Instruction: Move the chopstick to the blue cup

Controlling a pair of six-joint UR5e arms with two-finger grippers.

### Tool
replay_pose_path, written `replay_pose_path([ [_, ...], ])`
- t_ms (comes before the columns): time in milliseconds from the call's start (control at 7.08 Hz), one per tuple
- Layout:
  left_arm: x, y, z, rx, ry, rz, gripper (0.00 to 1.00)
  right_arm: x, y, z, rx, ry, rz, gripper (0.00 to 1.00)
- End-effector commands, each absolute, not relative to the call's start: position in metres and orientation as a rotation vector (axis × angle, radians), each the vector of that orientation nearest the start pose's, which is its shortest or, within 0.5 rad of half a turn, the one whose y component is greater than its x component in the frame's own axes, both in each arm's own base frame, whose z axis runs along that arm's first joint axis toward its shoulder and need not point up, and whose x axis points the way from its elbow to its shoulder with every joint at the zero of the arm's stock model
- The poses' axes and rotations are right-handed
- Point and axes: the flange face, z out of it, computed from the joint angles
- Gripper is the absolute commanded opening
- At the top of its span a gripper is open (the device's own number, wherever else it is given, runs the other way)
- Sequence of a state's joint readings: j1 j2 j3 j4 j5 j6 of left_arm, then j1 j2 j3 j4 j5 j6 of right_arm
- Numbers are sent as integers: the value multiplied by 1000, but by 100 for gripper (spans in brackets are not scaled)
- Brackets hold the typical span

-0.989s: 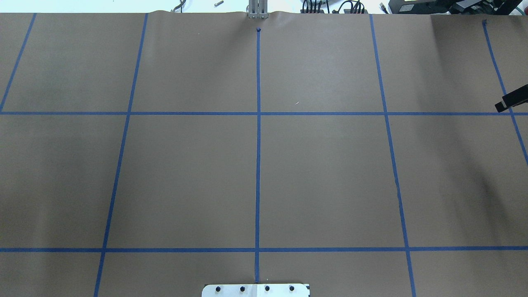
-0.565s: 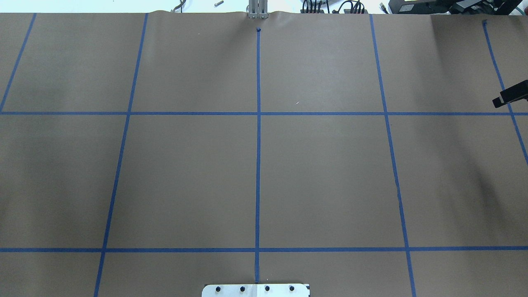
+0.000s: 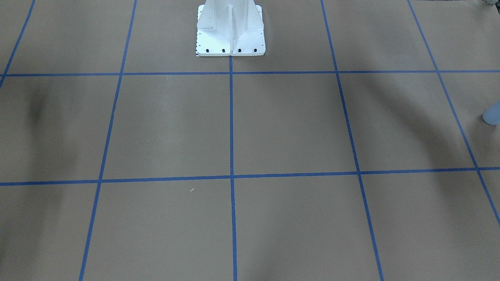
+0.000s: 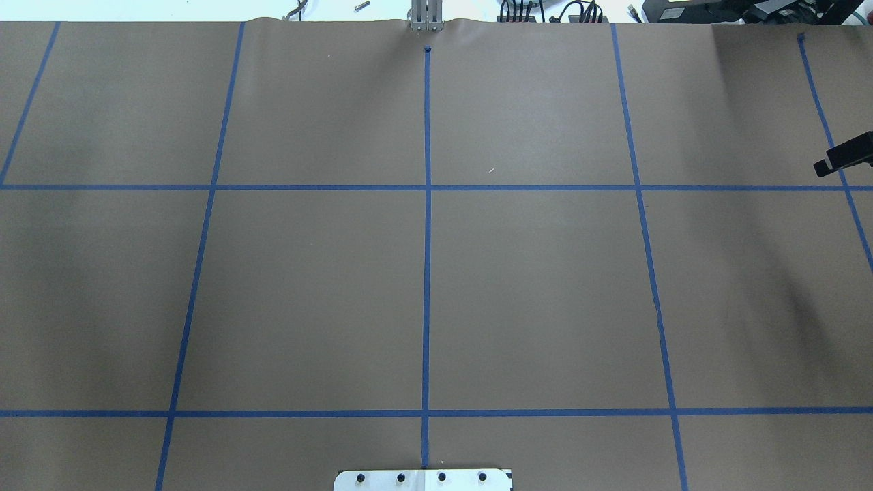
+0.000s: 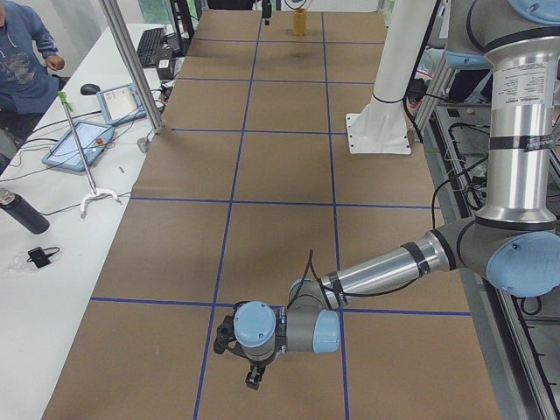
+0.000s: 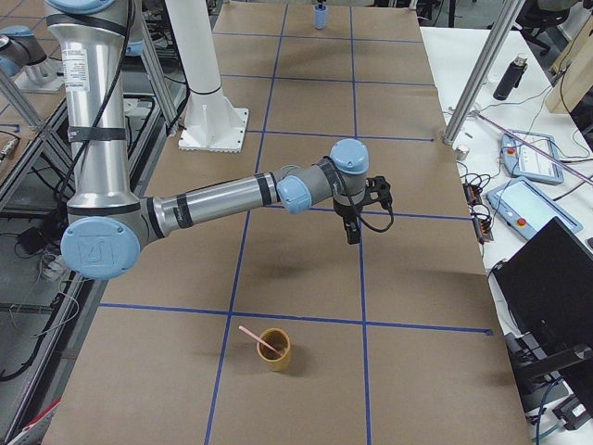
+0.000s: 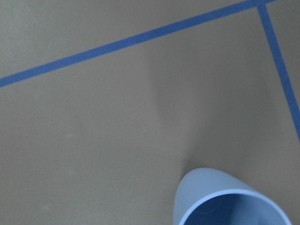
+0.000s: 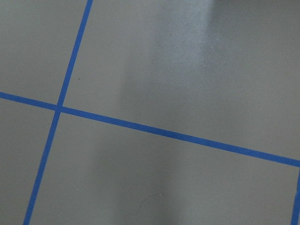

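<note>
One pale pink chopstick (image 6: 250, 336) leans in a tan cup (image 6: 273, 349) at the table's right end, its top sticking out to the left. The blue cup (image 6: 321, 16) stands upright at the far left end. It also shows at the front-facing view's edge (image 3: 493, 115) and at the bottom of the left wrist view (image 7: 229, 199). My right gripper (image 6: 353, 236) points down over bare table, well apart from the tan cup; only a black part of it shows overhead (image 4: 842, 157). My left gripper (image 5: 254, 376) hangs low near the blue cup. I cannot tell whether either gripper is open or shut.
Brown paper with a blue tape grid (image 4: 427, 187) covers the table. The white robot base (image 3: 230, 29) stands at the middle of the near edge. Tablets (image 5: 83, 140) and a bottle (image 5: 22, 210) lie on the side bench, where a person (image 5: 22, 52) sits.
The black part of the right gripper at the overhead view's right edge moved slightly toward the far side, then stayed still. My left gripper also moved a little sideways and down.
</note>
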State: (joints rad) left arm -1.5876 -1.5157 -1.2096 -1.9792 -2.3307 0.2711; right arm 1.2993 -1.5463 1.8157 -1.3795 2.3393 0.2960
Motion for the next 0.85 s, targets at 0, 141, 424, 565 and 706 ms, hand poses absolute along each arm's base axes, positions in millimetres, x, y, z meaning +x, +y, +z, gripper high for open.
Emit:
replay_pose_path([
  [0, -72, -435, 815, 93, 757, 204, 7, -75, -508, 501, 215, -848, -157, 100],
  [141, -72, -434, 816, 93, 757, 204, 0, -75, -508, 499, 220, -851, -152, 100],
  [424, -70, -437, 809, 97, 779, 202, 0, -75, -508, 499, 213, -852, -137, 100],
  [565, -63, -446, 790, 91, 884, 190, 0, -75, -508, 499, 213, -852, -137, 100],
  [706, -59, -458, 754, 69, 970, 166, 0, -75, -508, 499, 213, -852, -137, 100],
])
